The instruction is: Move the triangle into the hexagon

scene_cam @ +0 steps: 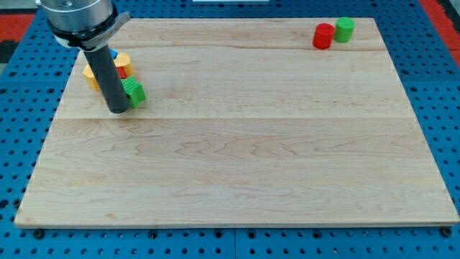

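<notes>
My tip [117, 110] rests on the wooden board [237, 165] near its top left corner. A green block [134, 92] touches the rod's right side, and its shape is partly hidden. Just above it is a tight cluster. It holds a yellow block [91, 75] left of the rod, a second yellow block [123, 60], a small red block [123, 72] and a blue block [113, 55] mostly hidden behind the rod. I cannot tell which is the triangle. At the view's top right, a red block [323, 36] and a green block [345, 29], both rounded or hexagonal, stand side by side.
The board lies on a blue perforated table [445, 86]. The arm's grey metal flange [75, 16] hangs over the board's top left corner and hides part of the cluster.
</notes>
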